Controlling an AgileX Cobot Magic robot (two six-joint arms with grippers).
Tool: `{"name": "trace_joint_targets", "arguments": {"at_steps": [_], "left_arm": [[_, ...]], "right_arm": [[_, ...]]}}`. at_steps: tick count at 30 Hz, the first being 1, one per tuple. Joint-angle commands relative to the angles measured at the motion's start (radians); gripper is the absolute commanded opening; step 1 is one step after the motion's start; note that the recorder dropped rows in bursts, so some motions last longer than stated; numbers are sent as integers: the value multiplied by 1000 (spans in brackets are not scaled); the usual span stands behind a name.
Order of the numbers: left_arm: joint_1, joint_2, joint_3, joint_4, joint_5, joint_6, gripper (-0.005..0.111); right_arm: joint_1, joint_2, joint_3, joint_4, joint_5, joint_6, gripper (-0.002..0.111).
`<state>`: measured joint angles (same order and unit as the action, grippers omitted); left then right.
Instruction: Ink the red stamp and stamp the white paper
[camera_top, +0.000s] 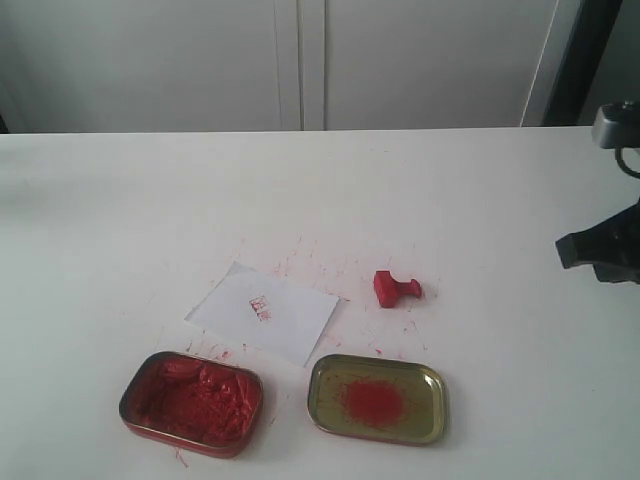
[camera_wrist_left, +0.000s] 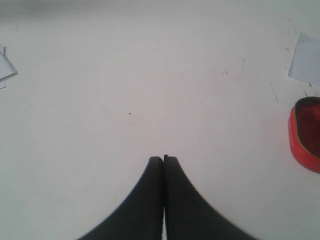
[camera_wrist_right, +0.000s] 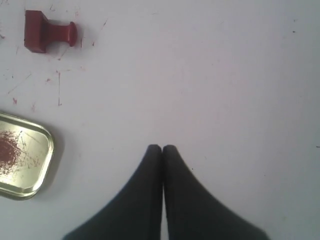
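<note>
Exterior view: stamp (camera_top: 397, 288) lies tipped on its side on the table (camera_top: 480, 180), knob pointing toward the right arm (camera_top: 605, 248), which sits well apart at the table's far right edge. The paper (camera_top: 265, 312) is past the stamp from that arm and already shows a small red mark. The red tin (camera_top: 192, 403) and gold tin (camera_top: 378, 398) sit near the front edge. The left arm is not seen here. There's bare table between arm and stamp.

Left wrist view: the left gripper (camera_wrist_left: 163, 159) has its fingers pressed together and holds nothing. Ahead is only bare table; the paper corner (camera_wrist_left: 305, 59) and red tin rim (camera_wrist_left: 306, 132) are far off to one side. It's out of the way.

Right wrist view: the right gripper (camera_wrist_right: 162, 148) is also pinched closed and empty. The stamp (camera_wrist_right: 47, 34) is well ahead of the tips and off to one side, and the gold tin (camera_wrist_right: 20, 155) is on that same side, nearer.

Likely step: back away and leave the stamp, as the paper is already stamped. Fingers can stay shut as the arm draws back to the right. The stamp can stay lying on its side.
</note>
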<state>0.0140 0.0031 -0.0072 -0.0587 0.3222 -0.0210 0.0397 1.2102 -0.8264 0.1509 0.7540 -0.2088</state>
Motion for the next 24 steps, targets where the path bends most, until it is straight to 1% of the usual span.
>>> {"name": "trace_joint_targets", "arguments": {"at_steps": [1, 19, 24], "left_arm": [[4, -3, 7, -11, 1, -1, 0], [4, -3, 7, -11, 1, -1, 0], [4, -3, 7, -11, 1, -1, 0]], "right_arm": [[0, -76, 30, -13, 10, 7, 0], [0, -371, 121, -11, 47, 34, 0], [0, -500, 171, -11, 44, 38, 0]]}}
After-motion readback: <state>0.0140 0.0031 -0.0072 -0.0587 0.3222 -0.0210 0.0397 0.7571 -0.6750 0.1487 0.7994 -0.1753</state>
